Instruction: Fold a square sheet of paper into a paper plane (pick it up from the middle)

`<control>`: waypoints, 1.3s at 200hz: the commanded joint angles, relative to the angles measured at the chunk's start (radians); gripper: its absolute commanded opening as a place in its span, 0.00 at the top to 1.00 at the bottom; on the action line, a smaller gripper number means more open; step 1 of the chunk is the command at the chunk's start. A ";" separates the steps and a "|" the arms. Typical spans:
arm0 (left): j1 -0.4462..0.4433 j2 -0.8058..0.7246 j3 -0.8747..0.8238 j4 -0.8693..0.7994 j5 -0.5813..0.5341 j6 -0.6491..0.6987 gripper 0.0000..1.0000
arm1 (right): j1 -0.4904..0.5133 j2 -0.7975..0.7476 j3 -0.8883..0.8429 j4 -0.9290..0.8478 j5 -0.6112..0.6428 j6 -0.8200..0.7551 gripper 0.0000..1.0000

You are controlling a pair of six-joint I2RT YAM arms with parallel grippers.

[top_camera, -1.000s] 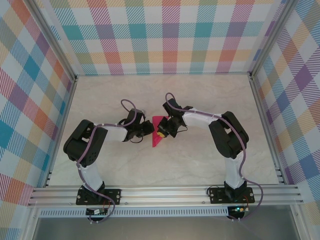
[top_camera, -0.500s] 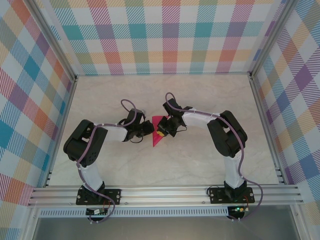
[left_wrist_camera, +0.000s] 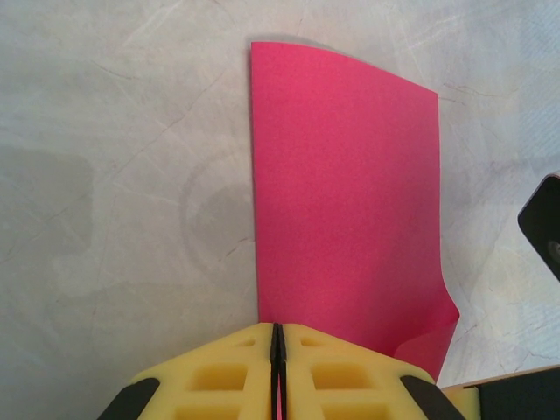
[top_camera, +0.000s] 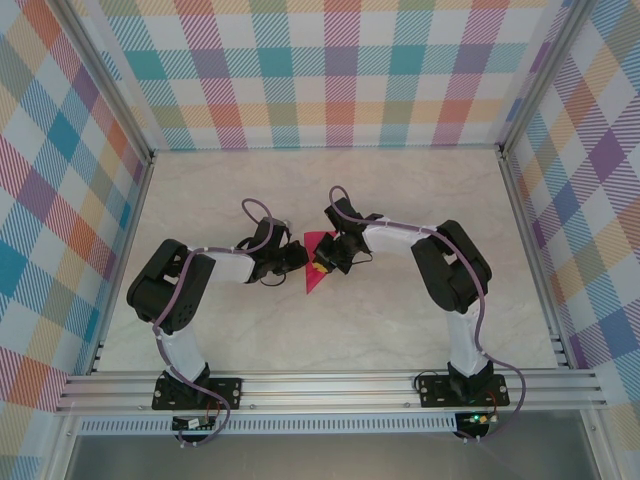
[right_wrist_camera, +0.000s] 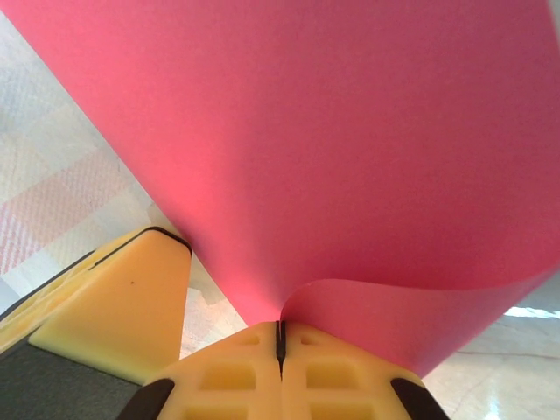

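Note:
The square sheet of paper is magenta-pink and lies partly folded between both grippers on the middle of the table. My left gripper is shut on its left edge. In the left wrist view the sheet stretches flat away from the closed yellow jaws of my left gripper, with one near corner curling. My right gripper is shut on the other side. In the right wrist view the sheet bends over in a soft curl right at my right gripper. A yellow finger of the left gripper sits close beside it.
The pale marbled table is walled by checked panels on the left, back and right. An aluminium rail carries both arm bases along the near edge.
The right arm's elbow has drifted slightly left. Both grippers and the sheet stay almost where they were.

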 commanded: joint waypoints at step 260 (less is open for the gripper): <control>0.061 -0.157 -0.109 -0.045 0.050 -0.034 0.77 | -0.010 0.074 0.040 -0.048 0.019 0.008 0.65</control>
